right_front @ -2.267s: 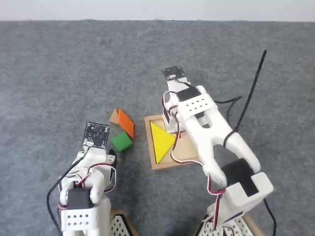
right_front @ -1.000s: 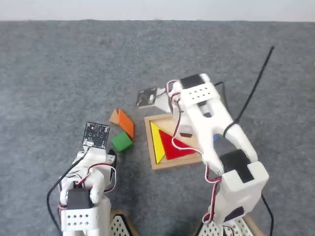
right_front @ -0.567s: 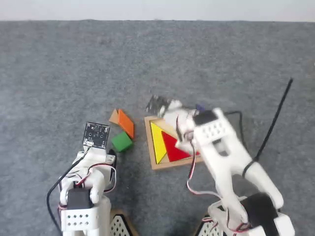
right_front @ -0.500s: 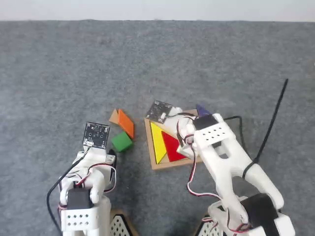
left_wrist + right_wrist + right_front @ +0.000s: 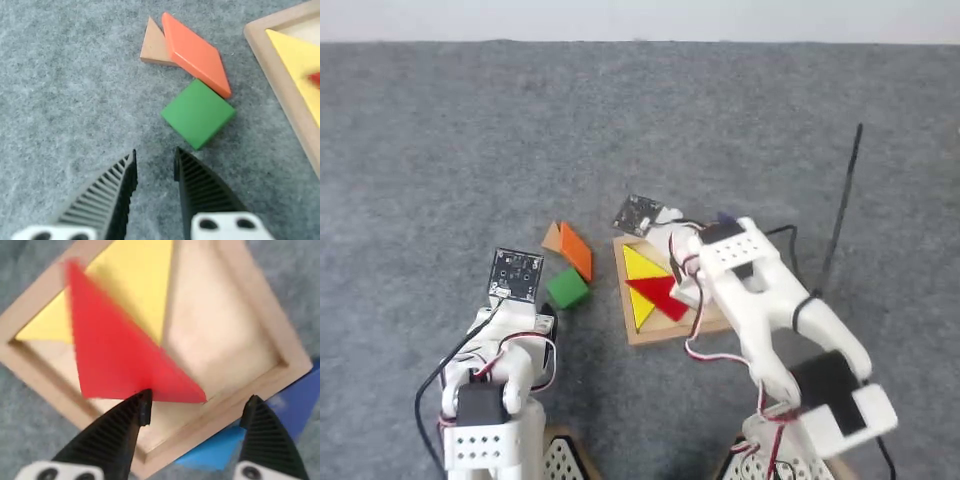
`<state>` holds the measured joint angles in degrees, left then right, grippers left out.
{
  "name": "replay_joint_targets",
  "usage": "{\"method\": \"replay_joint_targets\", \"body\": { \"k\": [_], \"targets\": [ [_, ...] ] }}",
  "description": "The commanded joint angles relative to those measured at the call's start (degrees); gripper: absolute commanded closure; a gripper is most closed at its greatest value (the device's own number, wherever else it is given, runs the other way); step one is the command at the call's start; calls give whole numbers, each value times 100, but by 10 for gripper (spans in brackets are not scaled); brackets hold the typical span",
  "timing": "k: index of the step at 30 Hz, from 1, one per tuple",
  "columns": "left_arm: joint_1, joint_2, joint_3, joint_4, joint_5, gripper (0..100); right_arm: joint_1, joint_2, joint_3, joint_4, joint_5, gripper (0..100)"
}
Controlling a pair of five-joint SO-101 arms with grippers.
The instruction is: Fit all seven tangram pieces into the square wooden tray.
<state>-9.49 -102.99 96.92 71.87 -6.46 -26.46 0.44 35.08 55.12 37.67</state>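
Note:
The square wooden tray (image 5: 665,333) lies mid-table with a yellow triangle (image 5: 638,268) along one side. A red triangle (image 5: 655,292) lies askew in the tray, partly over the yellow one. My right gripper (image 5: 197,407) hangs open just above the tray (image 5: 280,335), one fingertip at the red triangle's (image 5: 115,355) edge, beside the yellow triangle (image 5: 132,285). My left gripper (image 5: 155,155) is open and empty, low over the carpet, just short of the green square (image 5: 198,114). Beyond it lie an orange parallelogram (image 5: 195,54) and a tan triangle (image 5: 152,45).
A light blue piece (image 5: 215,450) and a darker blue piece (image 5: 295,400) lie on the carpet against the tray's outer rim. A purple piece (image 5: 725,216) peeks out behind the right arm (image 5: 760,300). Grey carpet spreads around the left arm (image 5: 500,380).
The red triangle was set in the tray and has since slid and turned onto the yellow triangle. The right arm swung over the tray. The left arm has not moved.

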Motion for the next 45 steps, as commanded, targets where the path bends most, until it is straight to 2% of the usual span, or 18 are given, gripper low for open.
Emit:
{"method": "replay_joint_targets", "body": {
  "k": [1, 10, 16, 24, 29, 32, 37, 45],
  "targets": [
    [-44, -105, -48, 35, 88, 880, 4, 418, -440, -40, -79, 696],
    [-44, -105, -48, 35, 88, 880, 514, 1086, -1327, 101, -123, 696],
    [-44, -105, -48, 35, 88, 880, 673, 1191, -1556, 127, -668, 696],
    [-44, -105, -48, 35, 88, 880, 681, -435, -554, 259, -1029, 696],
    [-44, -105, -48, 35, 88, 880, 154, -1982, 554, 136, -1055, 696],
    [-44, -105, -48, 35, 88, 880, -277, -2281, 888, -119, -1055, 696],
    [-44, -105, -48, 35, 88, 880, -646, -1552, 536, -312, -1178, 694],
    [-44, -105, -48, 35, 88, 880, -611, 119, -782, -497, -1609, 695]
  ]
}}
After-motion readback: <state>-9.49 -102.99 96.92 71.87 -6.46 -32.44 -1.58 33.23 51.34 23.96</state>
